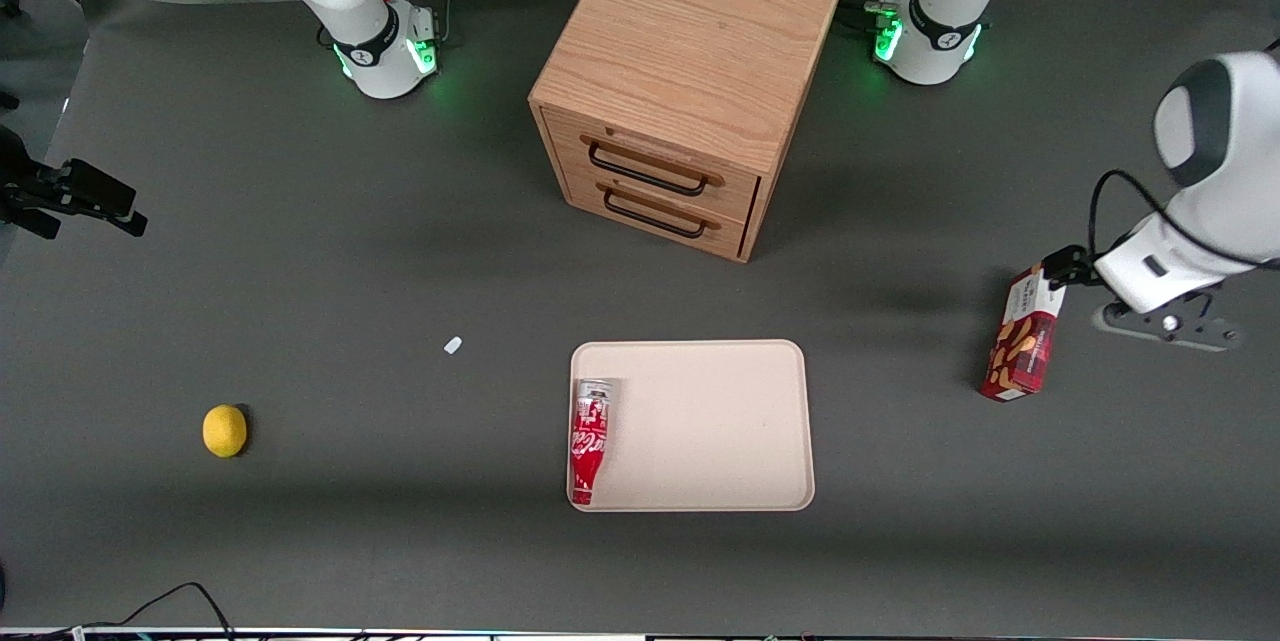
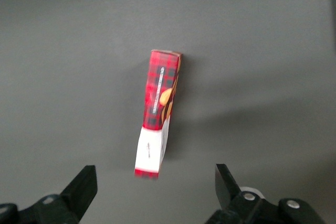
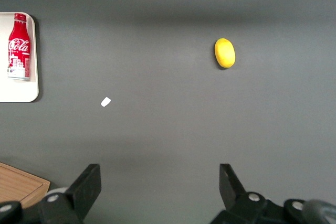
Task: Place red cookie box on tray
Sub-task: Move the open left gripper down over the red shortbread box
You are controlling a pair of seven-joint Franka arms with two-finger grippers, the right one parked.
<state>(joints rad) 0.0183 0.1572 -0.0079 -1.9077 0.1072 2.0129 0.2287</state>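
Observation:
The red cookie box [image 1: 1022, 341] lies on its side on the grey table toward the working arm's end. It also shows in the left wrist view [image 2: 159, 124]. My left gripper [image 1: 1062, 267] hovers well above the box's white end. In the wrist view the gripper [image 2: 155, 184] is open, one finger [image 2: 84, 186] on each side of the white end, not touching it. The cream tray [image 1: 740, 371] lies mid-table, nearer the front camera than the cabinet, well apart from the box.
A red Coca-Cola bottle [image 1: 590, 439] lies in the tray along the rim toward the parked arm. A wooden two-drawer cabinet [image 1: 690, 71] stands farther back. A yellow lemon [image 1: 224, 430] and a small white scrap [image 1: 453, 345] lie toward the parked arm's end.

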